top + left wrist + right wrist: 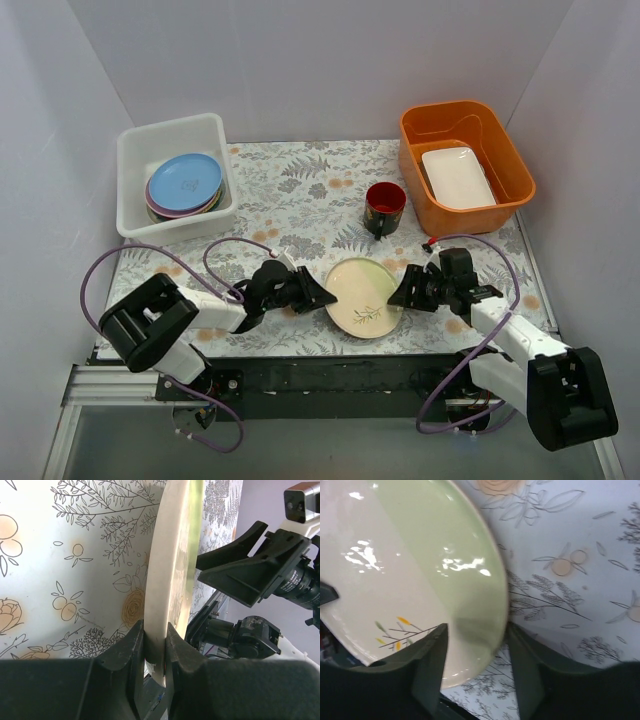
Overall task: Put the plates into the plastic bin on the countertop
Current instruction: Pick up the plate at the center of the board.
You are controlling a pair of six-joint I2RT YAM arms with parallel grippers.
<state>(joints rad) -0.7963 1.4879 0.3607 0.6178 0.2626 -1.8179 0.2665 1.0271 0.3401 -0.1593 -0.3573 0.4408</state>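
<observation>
Top external — glossy rnd plate (pixel 364 295)

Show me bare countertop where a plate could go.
Widest bare countertop lies between the plastic bin and the mug. Crowded: the near edge, where the left gripper and right gripper flank the plate. The bin holds stacked plates.

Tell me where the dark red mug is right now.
In the top view, the dark red mug stands right of centre on the countertop, just left of the orange tub and behind the pale plate.
</observation>
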